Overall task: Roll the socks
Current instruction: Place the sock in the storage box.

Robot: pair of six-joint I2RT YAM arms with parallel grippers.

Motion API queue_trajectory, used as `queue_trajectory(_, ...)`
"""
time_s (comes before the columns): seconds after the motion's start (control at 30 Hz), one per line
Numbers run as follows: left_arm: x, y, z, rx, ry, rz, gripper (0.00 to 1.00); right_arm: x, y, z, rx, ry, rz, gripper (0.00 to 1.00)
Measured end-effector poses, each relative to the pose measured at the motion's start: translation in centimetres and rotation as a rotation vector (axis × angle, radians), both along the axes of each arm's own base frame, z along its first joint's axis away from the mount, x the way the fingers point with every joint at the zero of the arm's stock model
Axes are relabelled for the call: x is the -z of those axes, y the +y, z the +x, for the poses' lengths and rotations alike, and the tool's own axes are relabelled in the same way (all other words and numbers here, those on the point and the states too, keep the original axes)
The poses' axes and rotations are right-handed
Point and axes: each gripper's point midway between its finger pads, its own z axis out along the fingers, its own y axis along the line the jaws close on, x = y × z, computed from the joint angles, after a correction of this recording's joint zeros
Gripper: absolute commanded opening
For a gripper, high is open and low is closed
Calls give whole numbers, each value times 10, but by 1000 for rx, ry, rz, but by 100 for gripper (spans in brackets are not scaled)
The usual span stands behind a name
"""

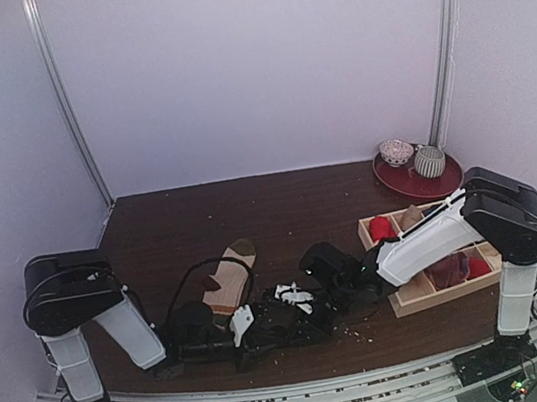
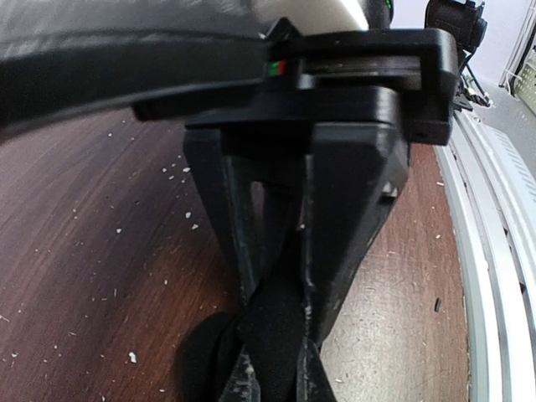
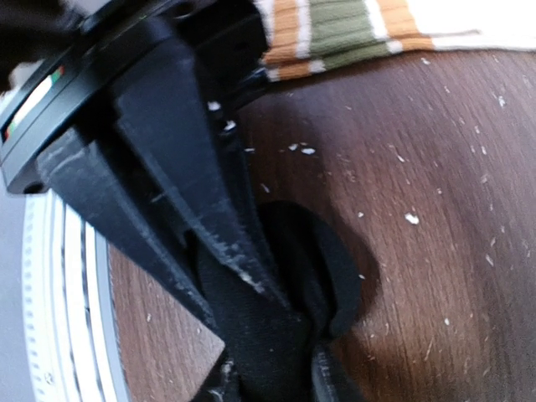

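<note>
The short black sock lies bunched near the table's front edge, stretched between my two grippers. In the left wrist view my left gripper is shut on a fold of the black sock. My right gripper has its jaws closed on the other end of the black sock. From above, the left gripper is at the sock's left end and the right gripper at its right end. The long tan sock lies flat just behind them. Its striped cuff shows in the right wrist view.
A wooden tray holding small red bundles sits under my right arm. A red plate with two patterned balls stands at the back right. White crumbs speckle the dark wood table. The metal rail runs along the near edge.
</note>
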Motion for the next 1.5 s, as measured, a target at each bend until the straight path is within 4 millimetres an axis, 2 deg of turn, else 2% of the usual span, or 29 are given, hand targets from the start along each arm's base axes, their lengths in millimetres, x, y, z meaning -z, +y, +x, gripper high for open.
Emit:
queue_trajectory(0.13, 0, 0, 1, 0, 2, 0, 0, 1, -1, 1, 9, 4, -9, 7)
queue_trajectory(0.17, 0, 1, 1, -2, 2, 0, 6, 1, -1, 2, 14, 2, -13, 5)
queue_trajectory(0.3, 0, 2, 3, -9, 8, 4, 48, 3, -2, 5, 37, -7, -32, 1)
queue_trajectory(0.43, -3, 7, 4, -28, 24, 32, 69, 2, -3, 11, 85, -8, -42, 0)
queue_trajectory(0.53, -26, 16, 7, -70, 1, 11, 78, -1, -12, 21, 153, -25, -65, 0)
queue_trajectory(0.67, -68, 24, 19, -152, -60, -44, 97, -15, -43, 47, 314, -58, -106, 0)
queue_trajectory(0.83, -108, 41, 33, -269, -117, -89, 98, -58, -83, 89, 554, -117, -78, 0)
queue_trajectory(0.9, -117, 48, 39, -322, -128, -101, 98, -77, -108, 108, 672, -141, -57, 0)
queue_trajectory(1.0, -125, 60, 50, -415, -132, -106, 98, -93, -155, 131, 847, -162, -45, 0)
queue_trajectory(1.1, -122, 67, 56, -468, -124, -92, 98, -90, -201, 144, 994, -145, -53, 1)
queue_trajectory(1.23, -111, 69, 57, -481, -110, -53, 98, -68, -252, 151, 1140, -94, -111, 1)
queue_trajectory(1.3, -104, 68, 58, -480, -104, -32, 98, -59, -260, 150, 1153, -76, -146, 2)
queue_trajectory(1.4, -96, 68, 57, -476, -96, -8, 98, -50, -262, 149, 1122, -64, -216, 3)
queue_trajectory(1.5, -97, 67, 56, -471, -95, -11, 98, -47, -264, 152, 1071, -91, -287, 4)
